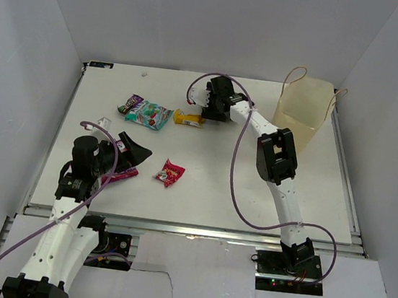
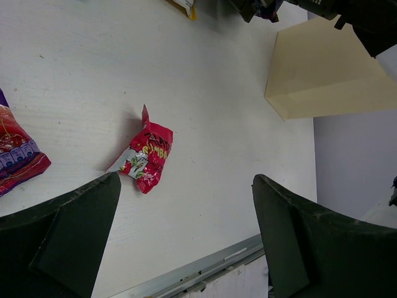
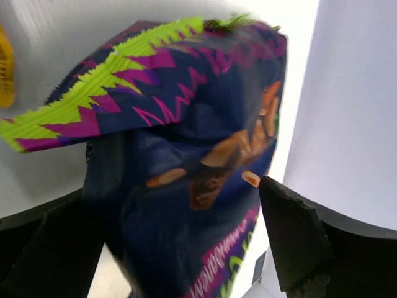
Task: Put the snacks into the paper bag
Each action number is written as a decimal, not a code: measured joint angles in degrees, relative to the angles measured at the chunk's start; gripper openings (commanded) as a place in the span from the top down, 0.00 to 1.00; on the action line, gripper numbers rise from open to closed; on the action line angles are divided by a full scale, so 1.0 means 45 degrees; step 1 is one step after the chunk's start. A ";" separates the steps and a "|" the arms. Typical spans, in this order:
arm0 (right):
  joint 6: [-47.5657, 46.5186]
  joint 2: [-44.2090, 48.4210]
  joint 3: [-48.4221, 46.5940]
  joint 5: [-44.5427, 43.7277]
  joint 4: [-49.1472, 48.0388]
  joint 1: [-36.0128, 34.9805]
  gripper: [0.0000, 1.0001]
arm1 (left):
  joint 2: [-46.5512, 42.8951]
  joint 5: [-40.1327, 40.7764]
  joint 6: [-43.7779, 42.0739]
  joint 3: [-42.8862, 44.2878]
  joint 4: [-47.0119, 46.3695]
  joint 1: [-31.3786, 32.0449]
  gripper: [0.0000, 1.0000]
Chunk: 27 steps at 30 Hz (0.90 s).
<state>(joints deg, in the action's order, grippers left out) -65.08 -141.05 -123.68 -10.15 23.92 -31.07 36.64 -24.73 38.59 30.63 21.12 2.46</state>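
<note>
- Firstly, left tool [image 2: 186, 180]: spread wide, holding nothing, over the counter's [image 1: 209, 186] near-left area.
- Magenta pink packet [image 2: 15, 158]: just beside it, lying flat.
- Small red packet [image 1: 170, 173]: near centre.
- Teal packet [image 1: 147, 114], yellow packet [image 1: 187, 118]: far side, near each other.
- Right tool [image 3: 173, 192]: closing on dark purple packet [image 3: 186, 124].
- Paper bag [image 1: 304, 111]: upright, far right.

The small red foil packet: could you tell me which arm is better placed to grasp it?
Left, probably. The left gripper is open with the small red foil packet just ahead; the right gripper is closing on a dark purple foil packet.
</note>
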 measured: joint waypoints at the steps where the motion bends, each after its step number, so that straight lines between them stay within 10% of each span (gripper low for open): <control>1: 0.0034 -0.0131 0.0000 0.0029 -0.0112 0.0053 0.10 | 0.0000 0.0000 0.0005 0.0000 0.0029 0.0000 0.02; 8: 0.0845 -0.0165 0.0015 0.1423 -0.0102 0.0520 0.75 | -0.0189 0.0034 0.0053 -0.0010 0.0238 0.0000 0.02; 11: 0.1477 0.0374 0.0248 0.2273 0.0015 0.0719 0.86 | -0.0155 0.0034 0.0058 -0.0010 0.0257 0.0000 0.02; 27: 0.8845 0.7694 0.4065 1.0370 0.2064 0.1681 0.92 | -0.0194 0.0058 -0.0019 -0.0010 0.0262 0.0000 0.02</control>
<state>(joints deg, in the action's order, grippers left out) -25.28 -106.43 -105.38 36.51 33.21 -23.51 35.77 -24.47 38.50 30.59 22.31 2.46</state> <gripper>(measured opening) 0.245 0.975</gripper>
